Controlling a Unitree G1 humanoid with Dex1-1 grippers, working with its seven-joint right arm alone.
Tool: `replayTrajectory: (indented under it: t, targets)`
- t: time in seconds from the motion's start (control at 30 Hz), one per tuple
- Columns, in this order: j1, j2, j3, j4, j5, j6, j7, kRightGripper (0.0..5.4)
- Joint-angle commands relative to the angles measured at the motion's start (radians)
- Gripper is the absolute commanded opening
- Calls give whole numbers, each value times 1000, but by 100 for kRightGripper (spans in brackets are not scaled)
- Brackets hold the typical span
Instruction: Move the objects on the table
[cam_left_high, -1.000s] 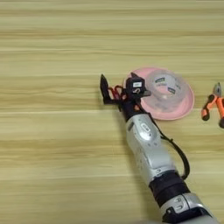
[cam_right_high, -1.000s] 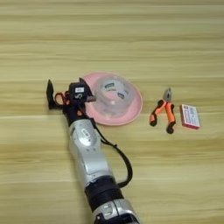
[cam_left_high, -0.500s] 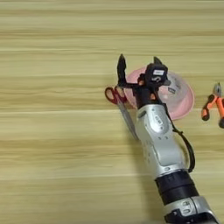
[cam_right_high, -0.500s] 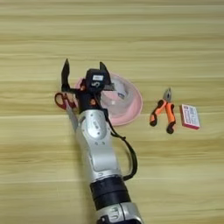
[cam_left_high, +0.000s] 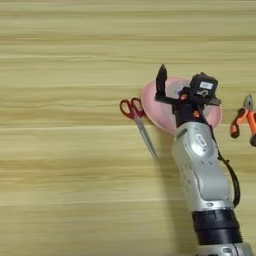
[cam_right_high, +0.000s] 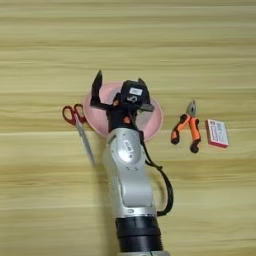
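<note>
Light wooden desk (cam_right_high: 45, 45) with horizontal grain fills both views. We see our right arm (cam_right_high: 129, 180) reaching up from the near edge, its silver forearm ending in the right gripper (cam_right_high: 119, 86) held over the pink plate (cam_right_high: 154, 119). Its two black fingers (cam_right_high: 97, 84) stand spread well apart and grip nothing. The red-handled scissors (cam_right_high: 79, 126) lie flat on the desk just left of the plate, handles toward the far side and blades pointing near. Right of the plate rest the orange-and-black pliers (cam_right_high: 186, 131), and just right of them, a little apart, the white-and-red card (cam_right_high: 217, 133). We cannot make out any tape roll; the gripper hides the plate's middle.
</note>
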Motion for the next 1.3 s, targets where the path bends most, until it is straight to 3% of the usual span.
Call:
replayTrajectory:
  t: [0.03, 0.27, 0.63, 1.3]
  targets:
    - [-18, -57, -56, -123, -4, 72, 13, 539]
    - [36, -151, -139, -162, -4, 202, 52, 539]
    - [87, -259, -296, -123, -23, 249, 69, 539]
    - [157, -277, -346, 41, -54, 325, 83, 539]
